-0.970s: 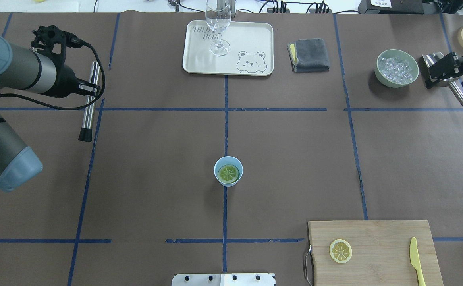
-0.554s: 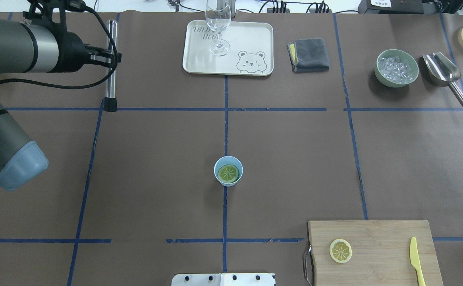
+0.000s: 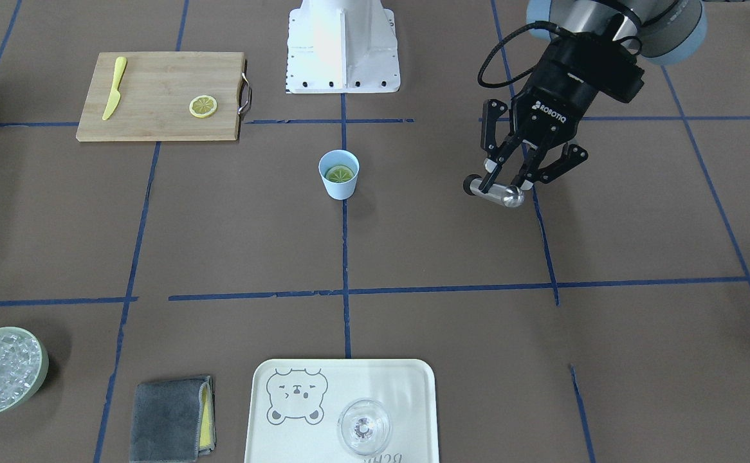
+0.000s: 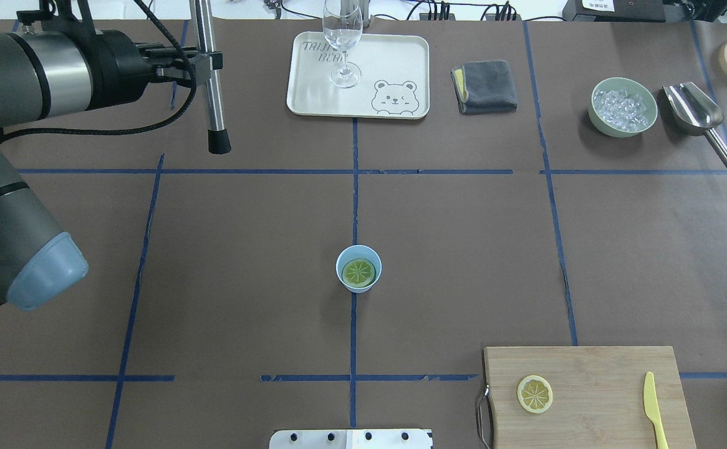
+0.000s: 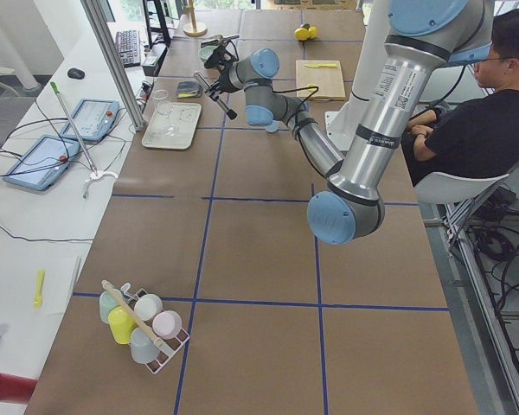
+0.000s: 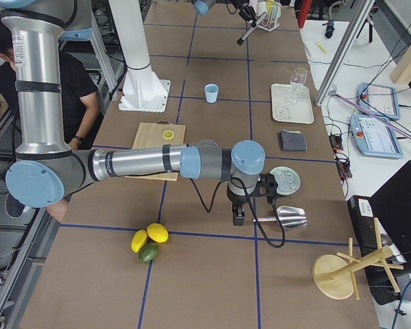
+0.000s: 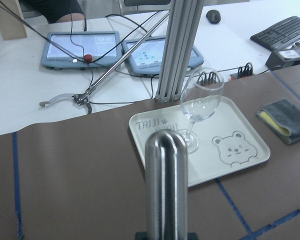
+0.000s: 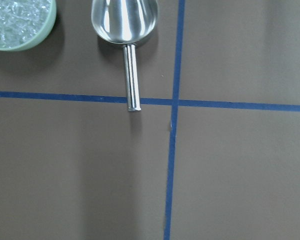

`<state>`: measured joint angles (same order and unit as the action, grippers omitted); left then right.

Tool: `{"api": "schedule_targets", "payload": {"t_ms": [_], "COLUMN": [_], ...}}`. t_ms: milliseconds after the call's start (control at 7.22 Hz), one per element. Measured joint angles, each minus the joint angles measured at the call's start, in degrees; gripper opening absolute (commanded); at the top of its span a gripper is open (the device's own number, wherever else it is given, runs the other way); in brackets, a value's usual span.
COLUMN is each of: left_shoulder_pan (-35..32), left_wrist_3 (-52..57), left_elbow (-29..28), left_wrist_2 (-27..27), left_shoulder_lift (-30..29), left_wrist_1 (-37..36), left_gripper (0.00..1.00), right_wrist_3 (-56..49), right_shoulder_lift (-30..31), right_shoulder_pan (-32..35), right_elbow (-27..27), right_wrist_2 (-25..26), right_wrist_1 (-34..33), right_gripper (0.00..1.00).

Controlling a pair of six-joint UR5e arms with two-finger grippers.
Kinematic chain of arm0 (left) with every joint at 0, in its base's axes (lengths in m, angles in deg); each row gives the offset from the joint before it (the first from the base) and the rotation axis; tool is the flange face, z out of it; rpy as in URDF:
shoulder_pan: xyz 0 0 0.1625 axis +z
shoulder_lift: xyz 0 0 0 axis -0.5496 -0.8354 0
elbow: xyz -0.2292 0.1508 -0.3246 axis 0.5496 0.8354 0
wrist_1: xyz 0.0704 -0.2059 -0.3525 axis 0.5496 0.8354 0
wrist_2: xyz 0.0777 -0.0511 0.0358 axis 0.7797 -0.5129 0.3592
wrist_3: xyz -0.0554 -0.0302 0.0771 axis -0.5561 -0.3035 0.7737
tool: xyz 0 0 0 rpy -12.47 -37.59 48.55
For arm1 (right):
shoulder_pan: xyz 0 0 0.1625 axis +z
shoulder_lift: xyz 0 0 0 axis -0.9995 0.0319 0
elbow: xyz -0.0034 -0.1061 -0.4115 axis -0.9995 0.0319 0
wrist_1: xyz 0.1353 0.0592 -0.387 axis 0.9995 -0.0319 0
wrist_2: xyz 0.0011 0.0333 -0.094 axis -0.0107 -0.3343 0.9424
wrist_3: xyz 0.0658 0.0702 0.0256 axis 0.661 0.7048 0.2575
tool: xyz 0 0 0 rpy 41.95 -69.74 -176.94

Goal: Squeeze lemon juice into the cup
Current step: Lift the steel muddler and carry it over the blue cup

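Table (image 4: 463, 249) covered in brown paper, marked into a grid with blue tape. The cup (image 4: 358, 268) stands upright at the centre, on the middle tape line. The lemon (image 4: 359, 272) sits inside it, cut face up, below the rim. The left gripper (image 4: 204, 62) hangs over the far-left area, well apart from the cup. Its 2 fingers are clamped on a steel rod (image 4: 209, 81), held tilted above the table with its black end lowest. The right gripper (image 6: 237, 212) is at the right end, near the scoop (image 4: 691, 107) and bowl of ice (image 4: 610, 131); cannot tell whether it is released or clenched. Far centre: tray (image 4: 401, 56) with 1 glass (image 4: 343, 37). Near right: cutting board (image 4: 594, 386) with lemon slice (image 4: 534, 393) and knife (image 4: 652, 405).
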<state>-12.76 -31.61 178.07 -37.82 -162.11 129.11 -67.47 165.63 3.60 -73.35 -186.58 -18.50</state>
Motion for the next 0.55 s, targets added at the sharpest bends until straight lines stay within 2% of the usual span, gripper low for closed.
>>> {"api": "schedule_targets", "payload": {"t_ms": [277,554], "left_shoulder_pan": [4.7,11.6], "left_wrist_3": [-0.4,0.1], "left_elbow": [0.7,2.2], "left_wrist_2": [9.1,21.6], "left_shoulder_lift": [0.2,0.2], "left_wrist_1": [3.6,4.8], "left_gripper": [0.0,0.0], "right_wrist_3": [-2.1,-0.4], "right_shoulder_lift": [2.2,3.1], "right_shoulder_pan": [2.4,2.7], "right_elbow": [1.4,1.8], "right_wrist_2": [-0.3,-0.3], "right_wrist_1": [2.1,4.4], "right_gripper": [1.0,1.0]}}
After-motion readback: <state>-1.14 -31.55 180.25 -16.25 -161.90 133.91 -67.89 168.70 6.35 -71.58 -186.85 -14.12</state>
